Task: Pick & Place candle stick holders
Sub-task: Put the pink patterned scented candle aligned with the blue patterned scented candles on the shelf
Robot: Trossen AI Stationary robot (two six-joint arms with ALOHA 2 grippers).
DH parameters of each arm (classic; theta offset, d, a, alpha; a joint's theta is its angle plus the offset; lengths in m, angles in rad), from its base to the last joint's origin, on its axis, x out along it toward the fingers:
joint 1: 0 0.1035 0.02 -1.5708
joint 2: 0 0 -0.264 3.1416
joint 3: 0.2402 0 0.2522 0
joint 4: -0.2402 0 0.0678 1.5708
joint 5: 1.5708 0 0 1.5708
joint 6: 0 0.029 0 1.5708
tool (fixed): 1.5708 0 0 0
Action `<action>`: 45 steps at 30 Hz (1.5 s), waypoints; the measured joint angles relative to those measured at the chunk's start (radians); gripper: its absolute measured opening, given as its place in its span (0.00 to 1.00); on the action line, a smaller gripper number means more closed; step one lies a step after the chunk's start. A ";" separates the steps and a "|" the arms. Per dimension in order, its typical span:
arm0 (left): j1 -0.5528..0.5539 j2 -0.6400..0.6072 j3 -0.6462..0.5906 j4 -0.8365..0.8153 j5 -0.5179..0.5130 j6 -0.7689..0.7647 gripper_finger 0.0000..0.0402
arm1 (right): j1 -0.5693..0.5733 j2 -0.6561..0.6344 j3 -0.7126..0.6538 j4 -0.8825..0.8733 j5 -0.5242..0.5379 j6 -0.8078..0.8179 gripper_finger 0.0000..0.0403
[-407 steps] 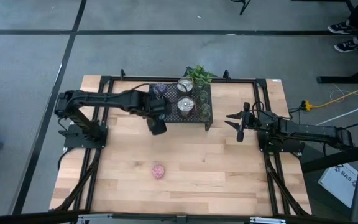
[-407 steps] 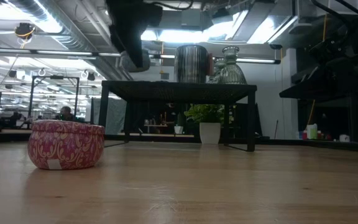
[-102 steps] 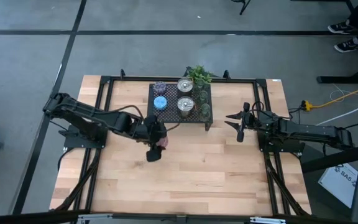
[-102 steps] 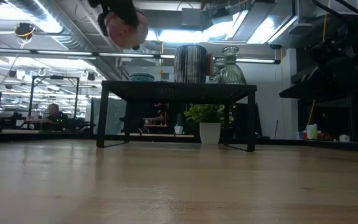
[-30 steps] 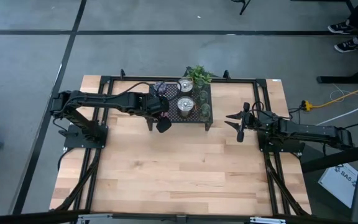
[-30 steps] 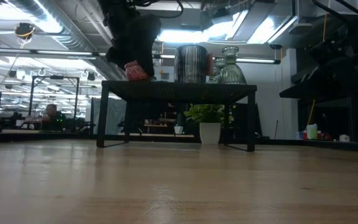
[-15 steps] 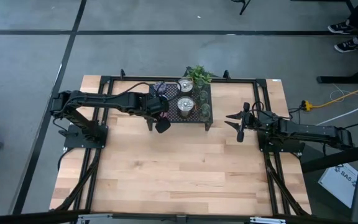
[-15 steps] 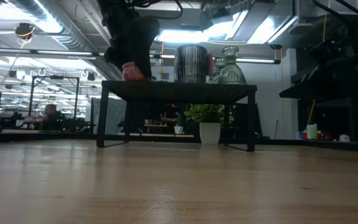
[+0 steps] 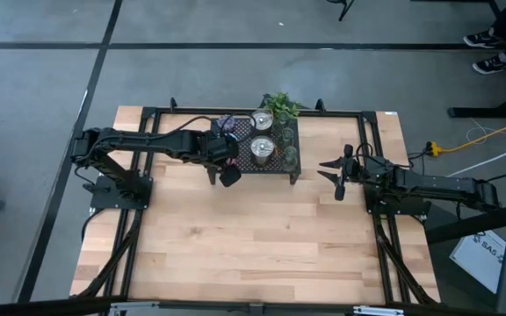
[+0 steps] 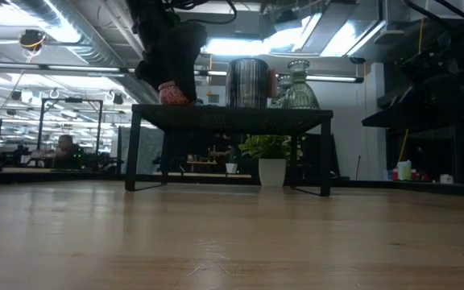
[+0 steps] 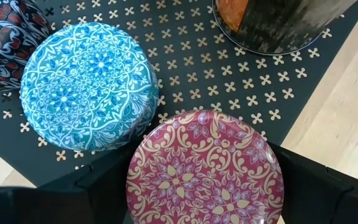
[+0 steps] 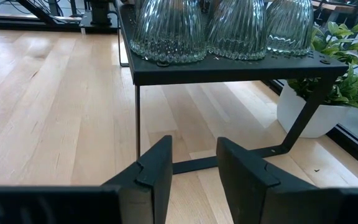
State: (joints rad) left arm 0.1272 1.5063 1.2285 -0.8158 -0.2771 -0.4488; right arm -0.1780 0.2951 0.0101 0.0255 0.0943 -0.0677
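Note:
My left gripper (image 9: 227, 172) is open around the pink patterned holder (image 11: 204, 168) at the near-left corner of the black mesh rack (image 9: 240, 165). In the low view the pink holder (image 10: 171, 94) sits at rack-top height. The blue holder (image 11: 89, 84), the purple one (image 11: 2, 37) and a shiny silver one (image 11: 278, 22) stand on the rack. Three glassy cups (image 12: 229, 28) stand along the rack's right side. My right gripper (image 9: 336, 175) is partly shut and empty on the table's right, level with the rack; it also shows in the right wrist view (image 12: 194, 165). My left gripper is open around the pink holder's round side wall (image 11: 135, 180), one finger (image 11: 98, 186) on each side. The fingers come from above, pointing down. The holder's lid faces up. Its bottom is level with the rack top; whether it rests there I cannot tell.
A small green plant (image 9: 281, 105) in a white pot stands behind the rack's far right corner. Bare wooden tabletop (image 9: 262, 237) stretches between the rack and the near edge. Black frame rails (image 9: 139, 219) run along the table's left and right sides.

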 joint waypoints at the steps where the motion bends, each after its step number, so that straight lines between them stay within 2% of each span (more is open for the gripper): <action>1: 0.000 0.000 0.000 0.000 0.000 0.000 0.79 | 0.000 0.000 0.000 0.000 0.000 0.000 0.32; 45: -0.001 -0.001 0.001 0.058 0.010 0.017 0.79 | 0.000 0.000 0.000 0.000 0.000 0.000 0.32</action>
State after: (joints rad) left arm 0.1261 1.5051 1.2297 -0.7574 -0.2676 -0.4320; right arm -0.1782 0.2951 0.0100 0.0256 0.0944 -0.0677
